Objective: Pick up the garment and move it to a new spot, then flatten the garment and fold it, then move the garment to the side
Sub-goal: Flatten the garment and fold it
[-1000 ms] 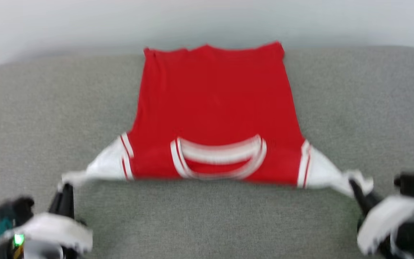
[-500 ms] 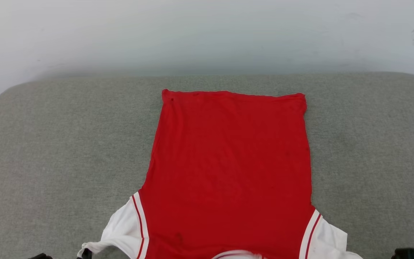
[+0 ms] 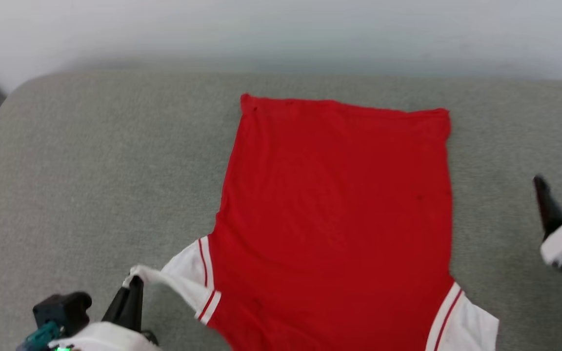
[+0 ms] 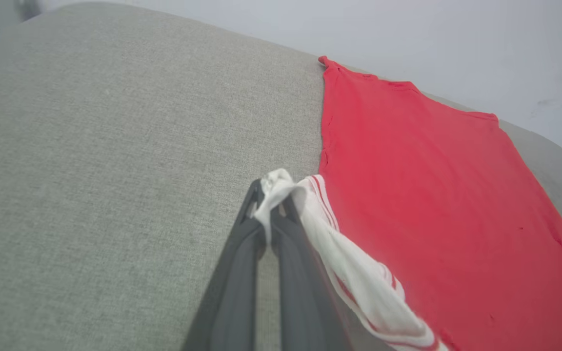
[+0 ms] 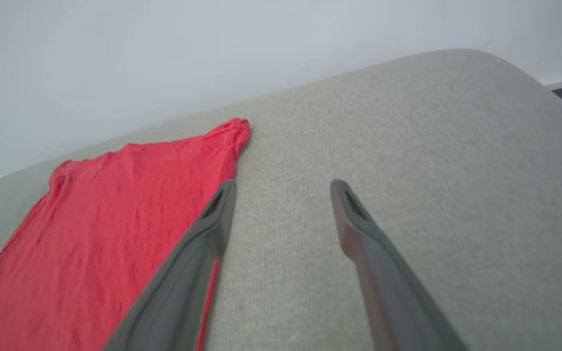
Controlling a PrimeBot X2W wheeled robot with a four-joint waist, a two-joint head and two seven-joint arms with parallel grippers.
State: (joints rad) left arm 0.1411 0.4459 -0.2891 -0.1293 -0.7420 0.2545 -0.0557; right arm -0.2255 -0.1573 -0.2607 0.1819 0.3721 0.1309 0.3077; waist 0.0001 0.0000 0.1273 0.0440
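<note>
A grey woven padded surface (image 3: 90, 161), probably a sofa seat or cushion, spans the head view, with a pale wall (image 3: 281, 29) behind it. The garment (image 3: 334, 219), a red jersey, lies spread flat just right of the surface's middle. Its plain red face is up, its straight hem lies toward the wall and its shoulders lie toward the robot. The left white sleeve (image 3: 183, 273), edged with red stripes, is drawn out sideways into a twisted point. The right white sleeve (image 3: 471, 321) lies slack at the lower edge. The left gripper (image 3: 132, 287) has its dark fingers pressed together on the tip of the left sleeve. The right gripper (image 3: 556, 187) has its fingers spread wide and holds nothing, beside the garment's right edge over bare upholstery.
</note>
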